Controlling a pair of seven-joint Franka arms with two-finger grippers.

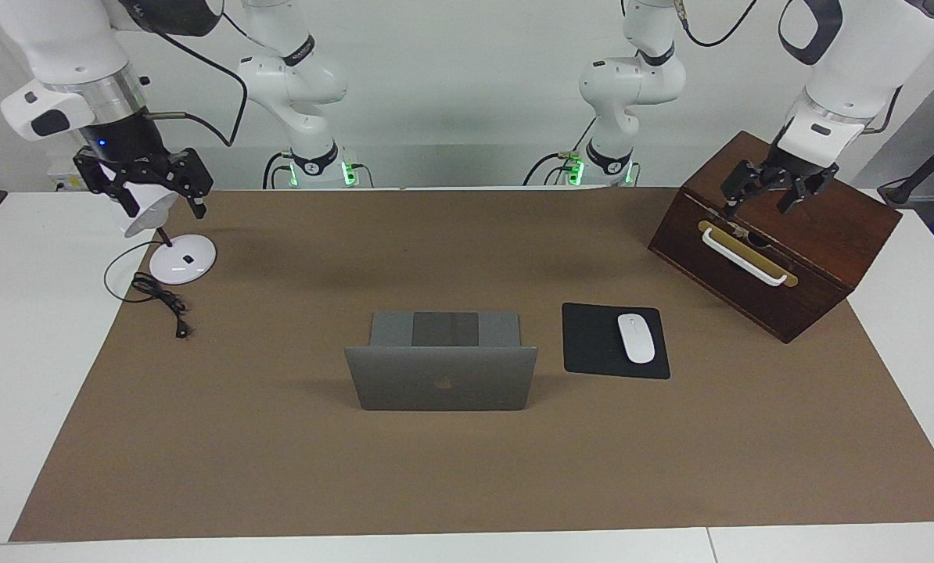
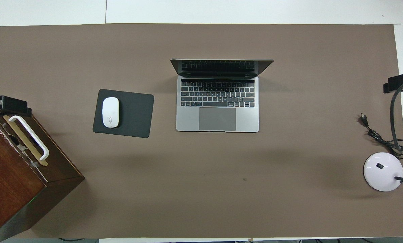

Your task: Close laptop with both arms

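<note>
Mid-mat, between the arms' ends: laptop open, lid upright with logo face turned away from robots, keyboard deck toward them.
Lid state: raised near vertical, tilted slightly back; nothing touching it.
Left gripper: raised over wooden box at left arm's end of table; fingers apart, nothing held.
Right gripper: raised over desk lamp at right arm's end; fingers apart, nothing held.
Step in hand: judged as start of task; approach not yet begun, both grippers well apart from laptop.
Next move calls for: bringing both grippers in from either end to top edge of lid, one toward each corner, then pressing lid evenly down toward robots onto deck; uneven push likely to skew or slide base.
Nearby: black mouse pad with white mouse just beside laptop, toward left arm's end; close to left gripper's likely path.
Also: lamp cable loose on brown mat, well apart from laptop.
Obstruction: none on deck or at hinge so far as visible.
</note>
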